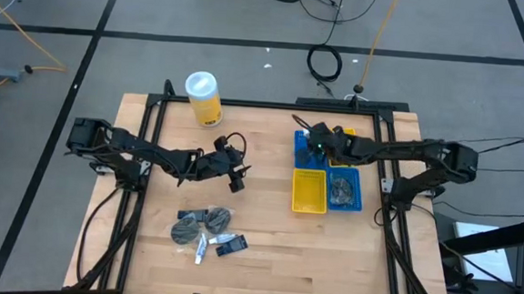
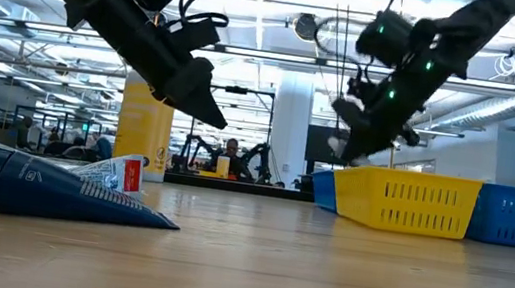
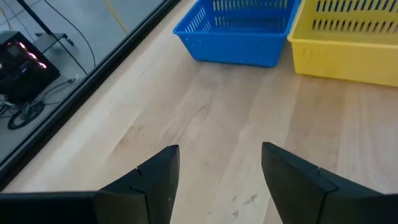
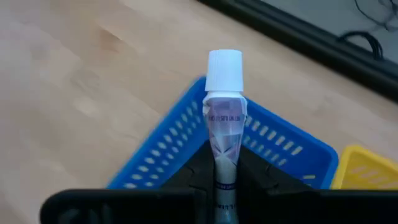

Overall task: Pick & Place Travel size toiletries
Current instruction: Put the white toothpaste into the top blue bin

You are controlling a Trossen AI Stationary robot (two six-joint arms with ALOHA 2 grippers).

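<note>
White-capped tube, seemingly above tray

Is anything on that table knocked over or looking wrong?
No: the yellow canister stands upright near the table's far edge, apart from the tray. Nothing stands out: loose toiletries sit in a heap, and the right gripper holds a white-capped tube above a blue compartment.

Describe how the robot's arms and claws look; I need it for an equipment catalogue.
Both arms are dark, almost black, jointed and slim, with black cables looping along them. The left claw has two flat, matte black fingers with angled tips. The right claw is equally dark; green lights glow at its wrist.
</note>
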